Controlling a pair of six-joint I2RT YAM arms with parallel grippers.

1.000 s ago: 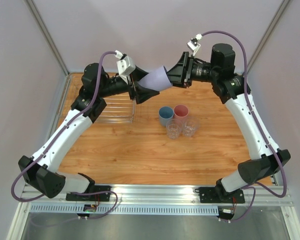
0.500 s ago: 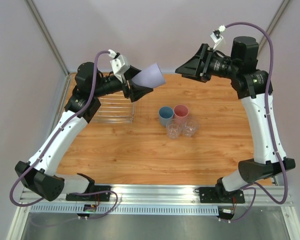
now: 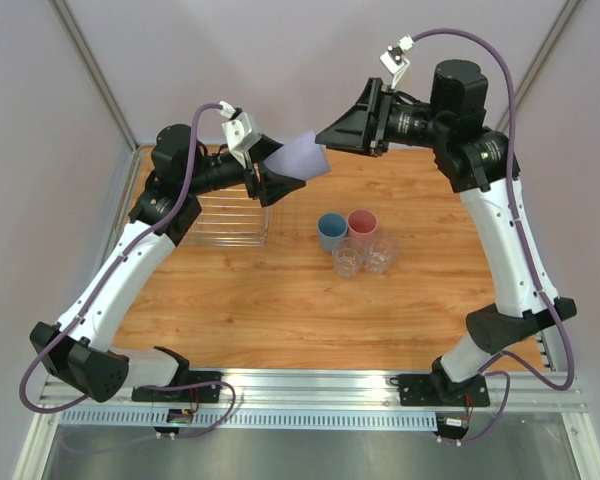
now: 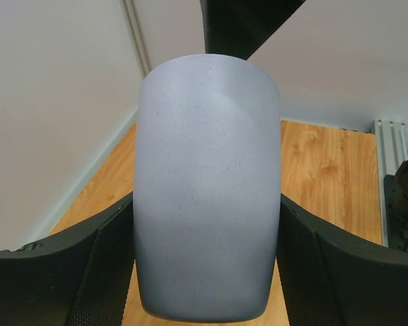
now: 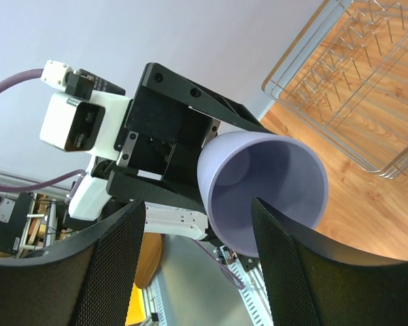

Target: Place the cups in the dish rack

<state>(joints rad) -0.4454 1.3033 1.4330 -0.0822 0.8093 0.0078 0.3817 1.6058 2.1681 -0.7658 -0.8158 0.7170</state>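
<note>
One lavender cup (image 3: pixel 305 155) clamped in left gripper (image 3: pixel 286 170); right gripper (image 3: pixel 327 134) wide open, empty, at its rim; next prob. into right gripper.

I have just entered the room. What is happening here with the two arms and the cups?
The left pincer holds the lavender cup tilted in the air, above the far side of the table. The right pincer is open, close to the cup's mouth, not gripping it. The blue cup, the pink cup and two clear tumblers stand together on the table. No cup shows in the dish rack at the left.
</note>
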